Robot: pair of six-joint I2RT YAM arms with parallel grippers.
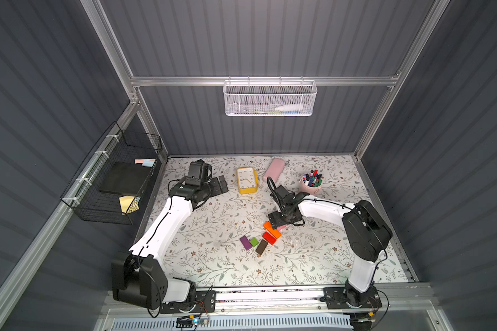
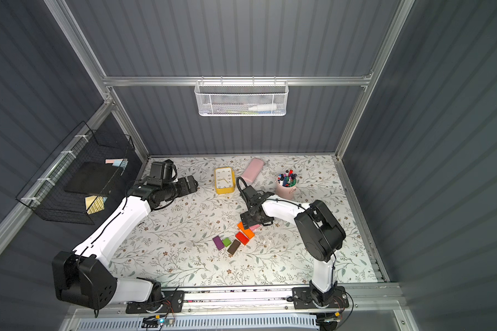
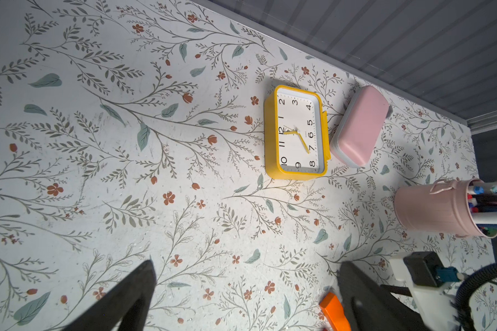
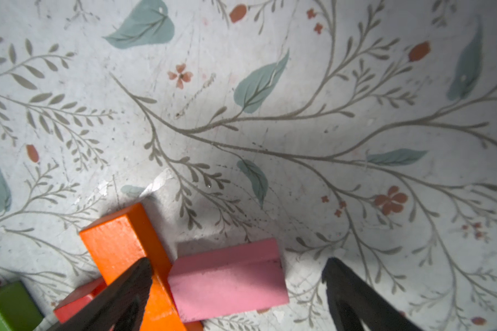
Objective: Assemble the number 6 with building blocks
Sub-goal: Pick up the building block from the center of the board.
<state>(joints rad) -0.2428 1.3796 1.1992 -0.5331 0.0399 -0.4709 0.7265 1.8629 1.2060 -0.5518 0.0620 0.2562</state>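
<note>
The building blocks lie in a loose cluster at mid-table; the number 6 is in view. The purple (image 1: 245,242), green (image 1: 254,242) and brown (image 1: 261,247) blocks sit side by side. Next to them are the red (image 1: 269,238) and orange (image 1: 271,229) blocks. In the right wrist view the pink block (image 4: 227,283) lies flat against the orange block (image 4: 124,238). My right gripper (image 4: 238,262) is open just above the pink block, one finger over the orange block, the other over bare table. My left gripper (image 3: 248,263) hangs open and empty at the back left (image 1: 220,183).
A yellow clock (image 1: 246,180), a rounded pink case (image 1: 273,169) and a pink cup of pens (image 1: 312,183) stand along the back of the table. A black wire basket (image 1: 112,183) hangs on the left wall and a white mesh basket (image 1: 269,99) on the back wall.
</note>
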